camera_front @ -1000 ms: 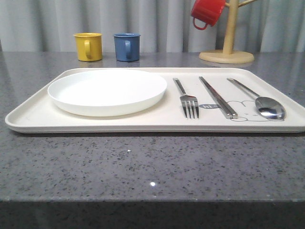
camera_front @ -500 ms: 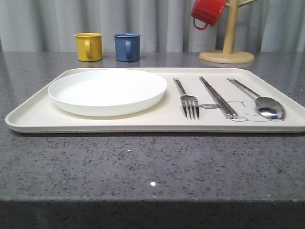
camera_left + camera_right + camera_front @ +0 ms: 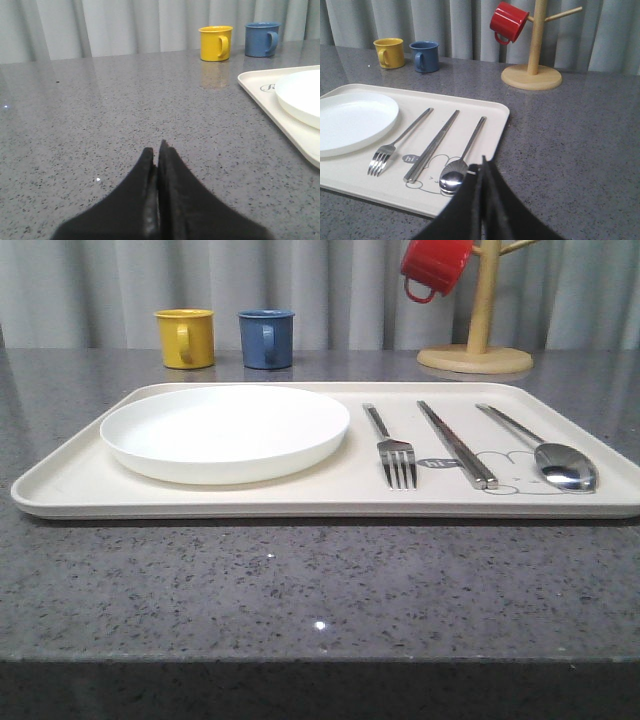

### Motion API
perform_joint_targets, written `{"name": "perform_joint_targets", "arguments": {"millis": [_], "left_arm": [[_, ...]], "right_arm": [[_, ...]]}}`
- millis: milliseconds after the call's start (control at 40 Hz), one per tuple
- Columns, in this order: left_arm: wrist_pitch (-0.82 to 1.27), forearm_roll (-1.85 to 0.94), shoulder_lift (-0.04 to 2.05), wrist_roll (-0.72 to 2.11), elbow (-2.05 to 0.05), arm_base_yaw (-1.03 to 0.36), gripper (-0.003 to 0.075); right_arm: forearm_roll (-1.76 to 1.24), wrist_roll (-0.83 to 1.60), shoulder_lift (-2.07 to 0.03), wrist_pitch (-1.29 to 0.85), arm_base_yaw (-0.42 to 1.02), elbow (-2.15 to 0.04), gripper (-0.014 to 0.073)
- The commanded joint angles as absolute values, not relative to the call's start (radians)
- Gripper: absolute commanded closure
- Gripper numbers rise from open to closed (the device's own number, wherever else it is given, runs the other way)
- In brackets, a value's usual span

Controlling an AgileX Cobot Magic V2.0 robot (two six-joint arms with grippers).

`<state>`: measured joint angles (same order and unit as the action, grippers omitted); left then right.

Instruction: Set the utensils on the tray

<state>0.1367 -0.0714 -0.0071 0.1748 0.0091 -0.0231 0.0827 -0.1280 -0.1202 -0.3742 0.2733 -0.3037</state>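
Grey pleated curtains close off the far side of a speckled grey stone bench. On it lies the large cream-white rectangular tray with rounded corners and a low rim. Its right edge is cut off in the front view; my right wrist view shows that corner complete. The grey rabbit drawing is partly covered by cutlery, and its script is too small to read.

My left gripper hangs above bare bench beside the tray's left edge, its black fingers pressed together, holding nothing. My right gripper is likewise closed and empty, just above the tray's near right rim.

Three shiny silver utensils lie side by side on the tray's right half: a four-tined metal fork, a pair of long straight chopsticks and an oval-bowled long-handled spoon. A round white plate occupies the left half.

Behind the tray stand a yellow mug and a blue mug. A red mug hangs on a wooden mug tree.
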Motion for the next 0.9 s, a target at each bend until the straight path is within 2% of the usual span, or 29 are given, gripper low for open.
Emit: {"name": "perform_joint_targets", "arguments": {"millis": [0, 150, 375, 875], "left_arm": [[0.054, -0.083, -0.029, 0.169, 0.006, -0.022, 0.0738], [0.054, -0.083, -0.029, 0.169, 0.006, -0.022, 0.0738], [0.054, -0.083, -0.029, 0.169, 0.006, -0.022, 0.0738], [0.054, -0.083, -0.029, 0.169, 0.006, -0.022, 0.0738]], "right_arm": [[0.08, -0.088, -0.129, -0.232, 0.237, -0.279, 0.0662], [-0.011, -0.047, -0.094, -0.12, 0.133, -0.146, 0.0662], [-0.084, -0.047, 0.009, -0.118, 0.027, -0.002, 0.0662], [-0.09, -0.047, 0.026, -0.172, 0.019, 0.027, 0.0662]]}}
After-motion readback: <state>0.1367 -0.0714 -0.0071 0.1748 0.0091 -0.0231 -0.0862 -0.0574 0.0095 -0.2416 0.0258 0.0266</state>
